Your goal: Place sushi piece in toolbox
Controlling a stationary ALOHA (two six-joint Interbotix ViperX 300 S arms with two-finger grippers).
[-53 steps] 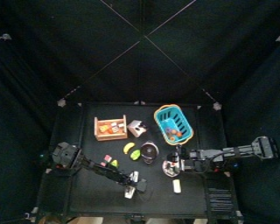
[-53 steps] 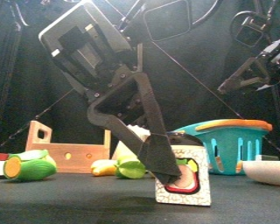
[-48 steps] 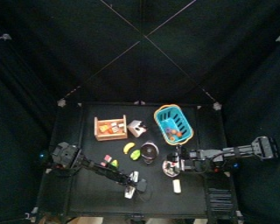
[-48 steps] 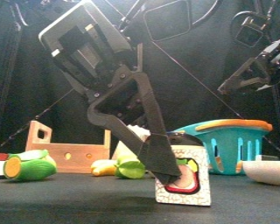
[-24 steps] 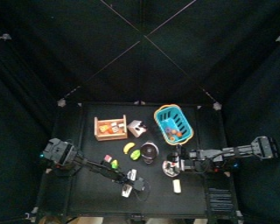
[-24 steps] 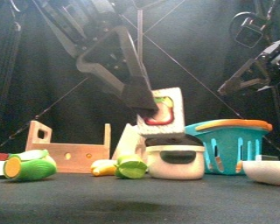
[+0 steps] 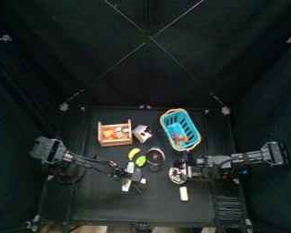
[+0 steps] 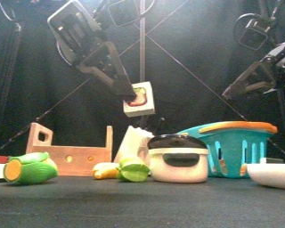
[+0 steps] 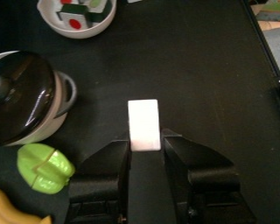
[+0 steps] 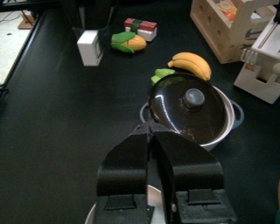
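Observation:
My left gripper [image 8: 131, 93] is shut on the sushi piece [image 8: 139, 98], a white block with a picture on its face, and holds it high above the table. In the left wrist view the sushi piece [image 9: 143, 122] stands between the jaws. The toolbox [image 8: 68, 153], an orange-tan tray with a hand slot in its end panel, stands at the back left; it also shows in the top view [image 7: 114, 133]. My right gripper [image 10: 154, 137] is shut and empty, hanging over a white bowl.
The black-lidded pot [image 8: 178, 158] stands mid-table, with a blue mesh basket [image 8: 234, 142] behind it on the right. A white bowl [image 8: 273, 174] is at the far right. A lime [image 8: 133, 171], a banana [image 8: 106, 169] and a green piece [image 8: 32, 169] lie on the left.
My left gripper has lifted the sushi piece off the table's front, raised it high and carried it back and to the left. The right arm has not moved.

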